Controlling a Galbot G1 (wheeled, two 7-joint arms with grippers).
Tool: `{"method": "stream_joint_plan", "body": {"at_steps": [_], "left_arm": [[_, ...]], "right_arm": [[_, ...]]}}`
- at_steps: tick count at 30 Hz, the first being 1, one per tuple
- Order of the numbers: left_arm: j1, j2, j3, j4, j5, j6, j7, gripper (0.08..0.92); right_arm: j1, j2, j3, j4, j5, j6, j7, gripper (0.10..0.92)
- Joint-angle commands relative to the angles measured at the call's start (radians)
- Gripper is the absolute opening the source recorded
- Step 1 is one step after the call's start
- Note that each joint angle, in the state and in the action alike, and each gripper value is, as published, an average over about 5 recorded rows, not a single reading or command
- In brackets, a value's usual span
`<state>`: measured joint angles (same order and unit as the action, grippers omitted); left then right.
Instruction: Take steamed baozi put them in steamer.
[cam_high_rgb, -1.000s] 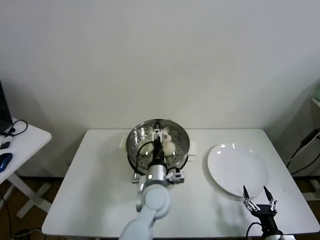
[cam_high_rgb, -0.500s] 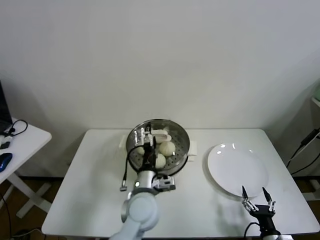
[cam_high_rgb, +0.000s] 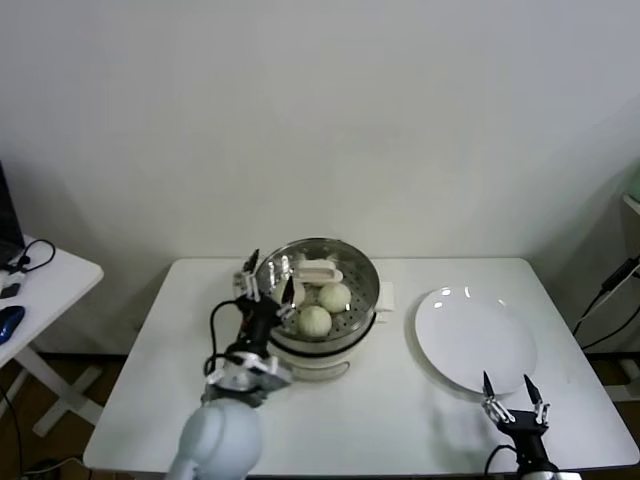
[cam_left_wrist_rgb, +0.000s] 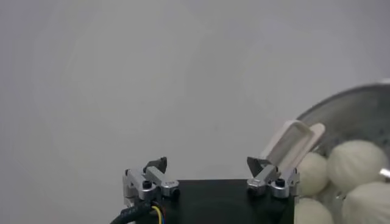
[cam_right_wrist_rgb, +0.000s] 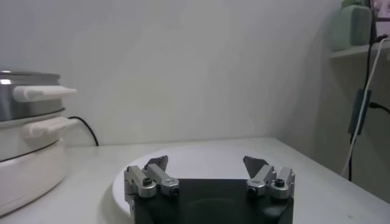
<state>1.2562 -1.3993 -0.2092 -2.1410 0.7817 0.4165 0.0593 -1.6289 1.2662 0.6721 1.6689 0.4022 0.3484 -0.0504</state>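
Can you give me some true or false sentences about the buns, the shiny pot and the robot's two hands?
1. Cream-white round baozi buns lie inside the shiny round steel steamer pot. True.
2. The flat round white plate has a bun on it. False: the plate is bare.
3. The left gripper is squeezing a bun. False: it is open and holds nothing, at the steamer's left rim.
4. The right gripper is open, near the front edge of the plate. True.
5. The steamer stands to the right of the plate. False: it stands to the plate's left on the white rectangular table.
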Motion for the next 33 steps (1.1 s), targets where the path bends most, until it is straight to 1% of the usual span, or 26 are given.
{"method": "stream_joint_plan", "body": {"at_steps": [1, 6, 13, 23, 28, 33], "left_arm": [[0.086, 0.049, -0.366, 0.069, -0.95, -0.266, 0.005, 0.823], [0.124, 0.074, -0.48, 0.199, -1.055, -0.373, 0.021, 0.823], [0.162, 0.082, -0.533, 0.328, -1.107, -0.432, -0.006, 0.823], [0.217, 0.052, -0.504, 0.398, -1.092, -0.526, 0.014, 0.823], [0.233, 0.051, -0.493, 0.426, -1.09, -0.57, 0.033, 0.823], [0.235, 0.049, -0.49, 0.454, -1.062, -0.611, 0.028, 0.823]], "right_arm": [[0.0, 0.003, -0.005, -0.001, -0.007, 0.027, 0.012, 0.823], [-0.003, 0.003, -0.006, -0.004, -0.006, 0.031, 0.014, 0.823], [-0.003, 0.006, -0.009, -0.008, -0.008, 0.034, 0.016, 0.823], [-0.006, 0.005, -0.014, -0.009, -0.01, 0.034, 0.017, 0.823], [-0.006, 0.003, -0.016, -0.01, -0.009, 0.035, 0.016, 0.823], [-0.006, 0.003, -0.017, -0.01, -0.009, 0.036, 0.015, 0.823]]}}
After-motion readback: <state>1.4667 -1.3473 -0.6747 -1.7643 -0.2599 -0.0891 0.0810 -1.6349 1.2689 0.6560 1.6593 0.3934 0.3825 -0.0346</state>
